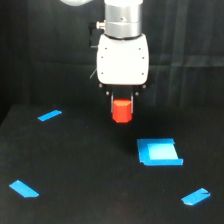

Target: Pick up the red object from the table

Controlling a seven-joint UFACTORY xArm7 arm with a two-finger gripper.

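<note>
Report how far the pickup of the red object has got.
Done: the gripper appears shut on the red object, jaws at its top. In hand: it seems lifted off the table, though contact below is hard to judge. Left: raising it clearly higher, away from the blue square patch.

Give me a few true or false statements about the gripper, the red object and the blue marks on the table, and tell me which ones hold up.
1. The red object sits directly beneath the white gripper body. True.
2. The red object lies on the blue square patch. False: the patch is apart from it, lower and toward the exterior view's right.
3. The red object is narrower than the gripper body. True.
4. The table is white. False: it is matte black.
5. Blue tape strips lie on the table, one of them toward the exterior view's left of the red object. True.
6. The gripper hovers over the blue strip at the lower right. False: it is at the red object, near the top centre.
</note>
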